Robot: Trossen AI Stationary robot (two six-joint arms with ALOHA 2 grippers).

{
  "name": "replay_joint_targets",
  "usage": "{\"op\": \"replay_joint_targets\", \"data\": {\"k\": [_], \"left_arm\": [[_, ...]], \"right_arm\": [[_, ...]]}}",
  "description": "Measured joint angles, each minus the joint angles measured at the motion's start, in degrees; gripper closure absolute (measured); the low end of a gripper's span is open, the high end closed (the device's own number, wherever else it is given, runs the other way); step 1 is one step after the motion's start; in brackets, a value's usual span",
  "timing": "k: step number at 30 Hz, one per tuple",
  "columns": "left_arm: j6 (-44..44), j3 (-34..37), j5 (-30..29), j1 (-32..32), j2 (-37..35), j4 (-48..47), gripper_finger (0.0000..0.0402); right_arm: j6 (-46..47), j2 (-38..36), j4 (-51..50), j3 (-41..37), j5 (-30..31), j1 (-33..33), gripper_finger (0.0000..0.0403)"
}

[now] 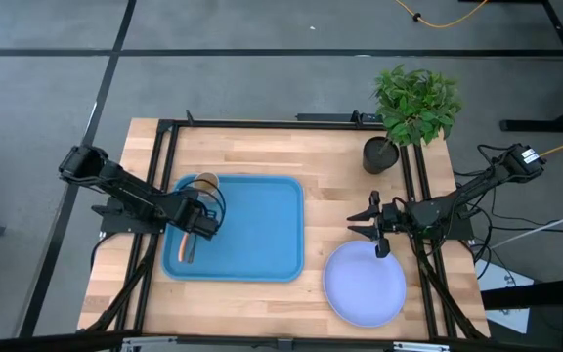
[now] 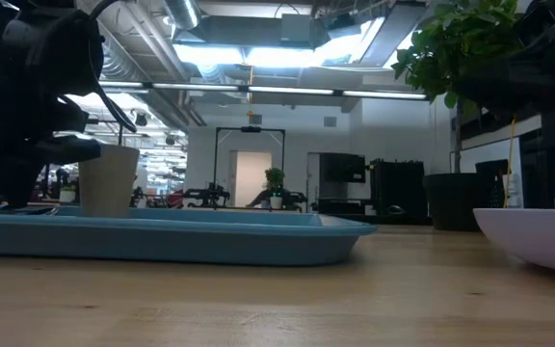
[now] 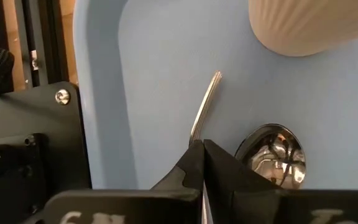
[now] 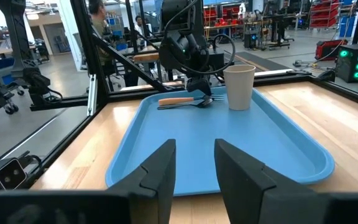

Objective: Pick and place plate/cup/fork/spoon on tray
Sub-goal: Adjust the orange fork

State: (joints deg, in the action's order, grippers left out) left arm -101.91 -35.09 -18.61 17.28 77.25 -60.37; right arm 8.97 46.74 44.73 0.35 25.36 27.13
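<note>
1. Wooden surface (image 1: pixel 262 147) is carrying the tray (image 1: pixel 262 235); the left gripper (image 1: pixel 203 220) is sitting pinched together on the fork (image 4: pixel 182 100), low beside the spoon (image 3: pixel 275 155) and cup (image 4: pixel 238 87).
2. Best move looks like releasing gently, then lifting straight clear of the cup.
3. Right gripper (image 1: pixel 374 227), fingers apart, is hovering by the plate (image 1: pixel 365 286), which is lying off the tray; the plant pot (image 1: pixel 379 154) is standing clear.
</note>
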Motion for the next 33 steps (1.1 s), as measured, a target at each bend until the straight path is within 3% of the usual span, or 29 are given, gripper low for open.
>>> {"op": "replay_joint_targets", "data": {"k": [16, 27, 33], "left_arm": [[-3.63, 1.20, 0.25, 3.98, 0.00, -0.44, 0.0402], [-9.77, 1.28, -2.43, 7.88, 0.00, 0.22, 0.0402], [-10.24, -2.90, -7.66, 8.80, -0.02, 1.27, 0.0402]], "right_arm": [[1.30, 0.00, 0.00, 0.00, -0.08, -0.01, 0.0288], [1.29, -0.02, 0.00, 0.01, -0.09, 0.00, 0.0288], [1.25, -0.02, 0.00, -0.01, -0.07, 0.00, 0.0288]]}}
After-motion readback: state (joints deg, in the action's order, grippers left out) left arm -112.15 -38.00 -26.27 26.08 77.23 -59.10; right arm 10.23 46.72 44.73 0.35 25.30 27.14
